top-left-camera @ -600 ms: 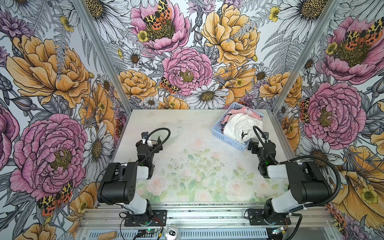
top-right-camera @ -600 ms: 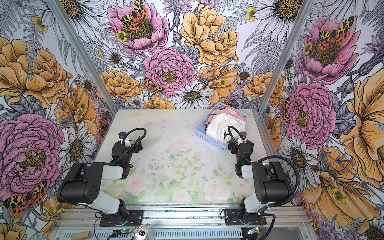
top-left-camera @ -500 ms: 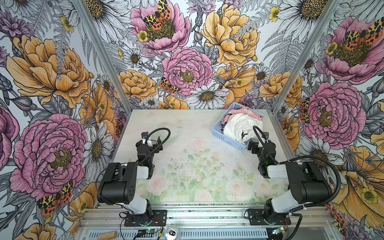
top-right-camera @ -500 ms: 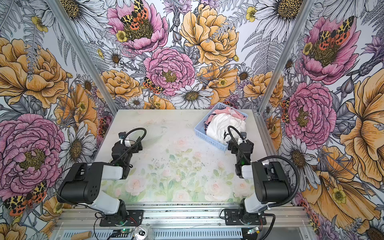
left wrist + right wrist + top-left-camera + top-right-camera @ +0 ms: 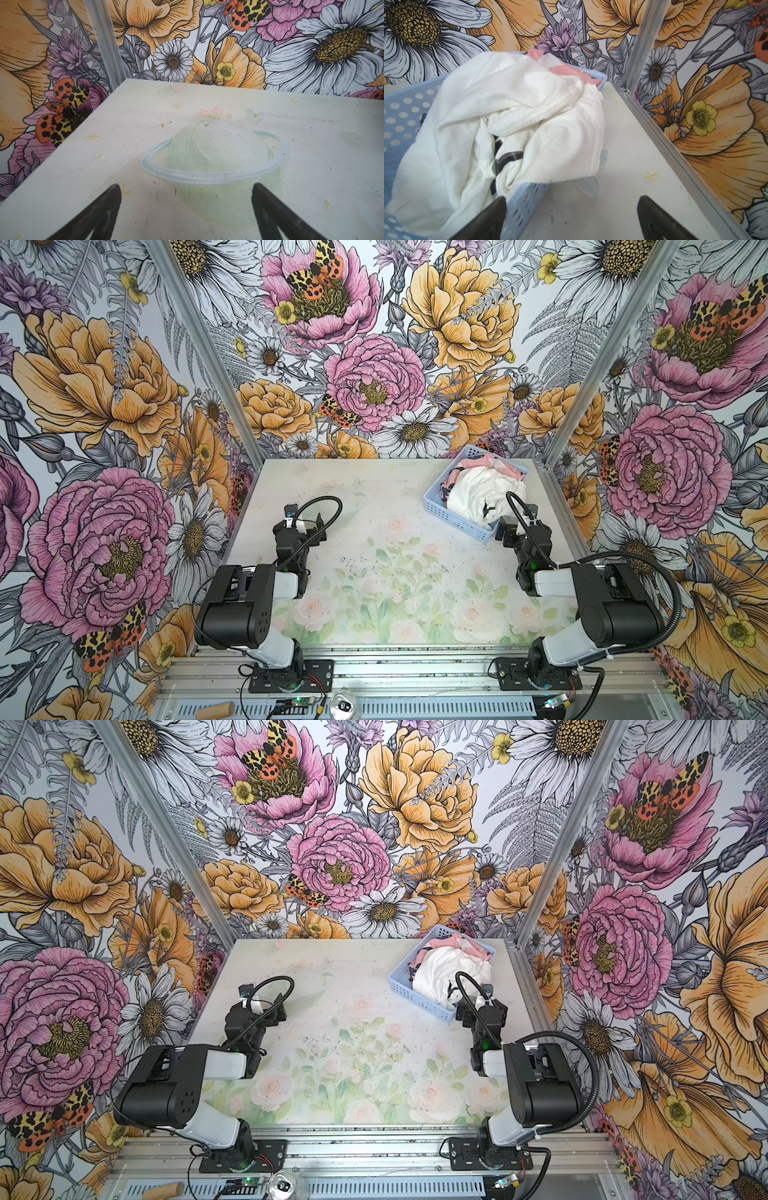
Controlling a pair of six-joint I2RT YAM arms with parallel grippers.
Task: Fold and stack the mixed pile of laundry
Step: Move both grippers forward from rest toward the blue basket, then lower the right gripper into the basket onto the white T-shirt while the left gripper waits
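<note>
Nothing is folded yet; white garment (image 5: 473, 493) lies crumpled over pink garment (image 5: 509, 466) in the basket (image 5: 454, 515), far right of table (image 5: 374, 493); left gripper (image 5: 186, 187) and right gripper (image 5: 571, 199) have jaws spread, empty; all folding and stacking remains

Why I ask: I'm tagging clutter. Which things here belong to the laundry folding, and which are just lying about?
Job: white garment; pink printed garment; blue basket holding both.
Lying about: metal can; wooden cylinder.
</note>
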